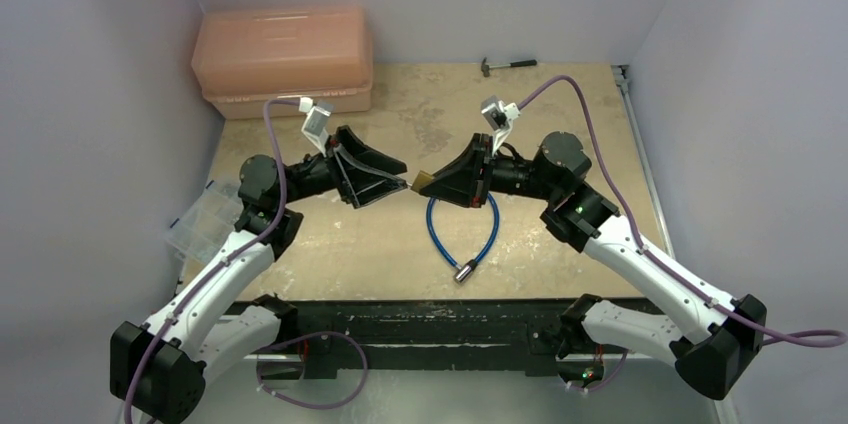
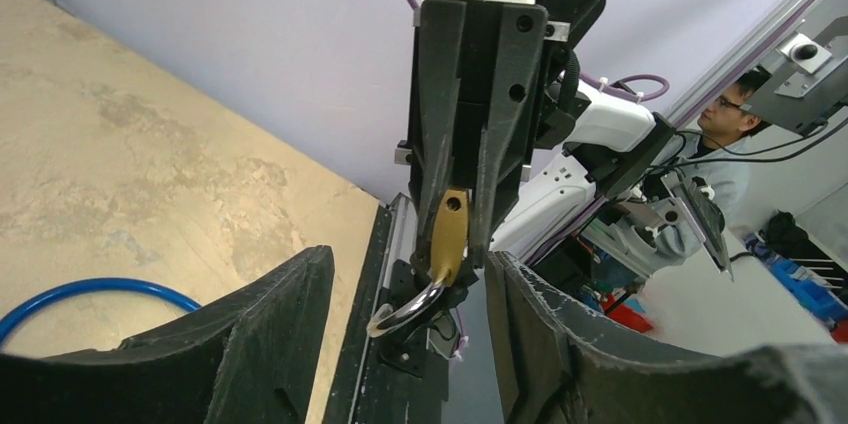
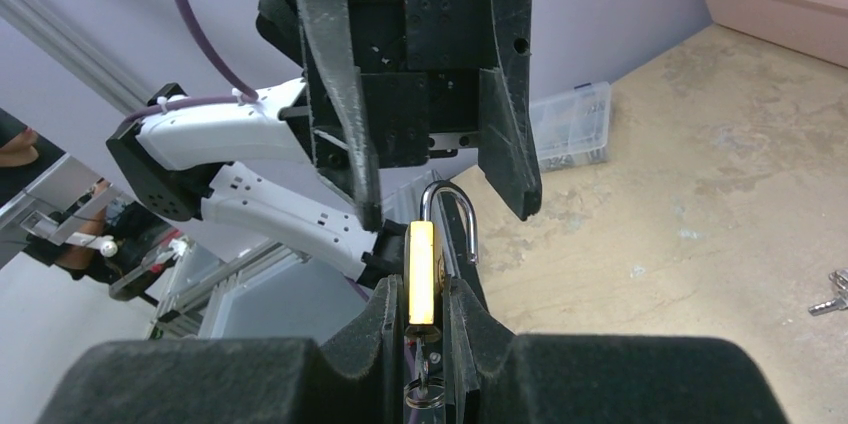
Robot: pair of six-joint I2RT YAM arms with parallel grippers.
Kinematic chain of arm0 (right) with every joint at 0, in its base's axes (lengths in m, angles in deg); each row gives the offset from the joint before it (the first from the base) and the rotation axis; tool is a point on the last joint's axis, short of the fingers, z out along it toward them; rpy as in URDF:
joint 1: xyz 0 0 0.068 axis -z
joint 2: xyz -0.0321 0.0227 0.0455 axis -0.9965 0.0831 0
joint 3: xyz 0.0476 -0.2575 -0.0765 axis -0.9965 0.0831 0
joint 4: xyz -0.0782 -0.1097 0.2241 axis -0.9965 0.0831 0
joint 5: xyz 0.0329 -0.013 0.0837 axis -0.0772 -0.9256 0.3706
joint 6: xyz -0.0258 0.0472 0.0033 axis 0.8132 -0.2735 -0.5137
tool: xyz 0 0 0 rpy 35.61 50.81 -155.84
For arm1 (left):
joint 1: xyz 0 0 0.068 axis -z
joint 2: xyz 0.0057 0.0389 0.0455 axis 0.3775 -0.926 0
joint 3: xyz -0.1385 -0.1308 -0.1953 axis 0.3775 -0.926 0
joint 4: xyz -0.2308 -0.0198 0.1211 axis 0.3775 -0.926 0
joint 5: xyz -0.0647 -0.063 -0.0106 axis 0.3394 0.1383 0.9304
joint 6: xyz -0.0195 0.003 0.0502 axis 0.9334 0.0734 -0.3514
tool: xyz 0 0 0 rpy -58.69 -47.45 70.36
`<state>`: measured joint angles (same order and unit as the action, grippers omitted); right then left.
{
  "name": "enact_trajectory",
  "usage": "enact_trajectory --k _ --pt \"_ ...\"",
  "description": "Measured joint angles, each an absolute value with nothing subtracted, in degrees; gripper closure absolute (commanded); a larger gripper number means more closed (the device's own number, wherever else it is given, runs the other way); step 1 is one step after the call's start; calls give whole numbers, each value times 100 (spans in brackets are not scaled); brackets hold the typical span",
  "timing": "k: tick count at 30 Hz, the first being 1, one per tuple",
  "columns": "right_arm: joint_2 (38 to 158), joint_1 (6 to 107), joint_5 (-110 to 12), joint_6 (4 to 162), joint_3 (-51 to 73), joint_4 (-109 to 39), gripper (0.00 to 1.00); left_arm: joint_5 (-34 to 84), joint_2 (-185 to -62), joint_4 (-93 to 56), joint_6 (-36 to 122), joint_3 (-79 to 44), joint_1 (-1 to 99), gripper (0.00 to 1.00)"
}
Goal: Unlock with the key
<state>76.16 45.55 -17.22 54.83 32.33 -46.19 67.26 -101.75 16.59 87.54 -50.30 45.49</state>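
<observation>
My right gripper (image 3: 423, 289) is shut on a small brass padlock (image 3: 421, 269), held edge-up above the table. Its silver shackle (image 3: 458, 212) stands swung open, one leg free. The key (image 3: 424, 362), thin and silvery, sticks in the padlock's near end between my fingers, and its ring (image 3: 425, 396) hangs below. My left gripper (image 3: 447, 212) faces the padlock, open, one finger on each side of the shackle without touching. In the left wrist view the padlock (image 2: 449, 232) and shackle (image 2: 408, 310) sit just beyond my open left gripper (image 2: 408, 259). From above, both grippers meet at the padlock (image 1: 422, 181).
A blue cable loop (image 1: 462, 234) with a silver end (image 1: 463, 272) lies under the right gripper. An orange box (image 1: 285, 59) stands at the back left, a clear organiser (image 1: 205, 224) at the left edge, and a hammer (image 1: 508, 65) at the back. Loose keys (image 3: 830, 294) lie on the table.
</observation>
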Motion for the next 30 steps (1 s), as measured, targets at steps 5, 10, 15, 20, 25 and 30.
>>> enact_trajectory --k 5,10,15,20,25,30 --pt "7627 4555 -1722 5463 3231 -4711 100 6728 -10203 1526 8709 -5030 4549 64" --pt "7754 4568 -1790 5454 3231 -4731 100 6722 -10229 1469 8671 -5030 4549 85" --pt "7848 4584 -1873 5445 3231 -4692 100 6628 -10227 1257 8663 -5030 4549 91" --pt "7848 4581 -1987 5502 3231 -4578 100 6532 -10216 1058 8661 -5030 4551 77" --pt "7848 4577 -2096 5524 3231 -4560 100 6361 -10109 661 8457 -5030 4549 34" --pt "7846 4577 -2343 5537 3231 -4512 100 6022 -9971 -251 8007 -4941 4549 18"
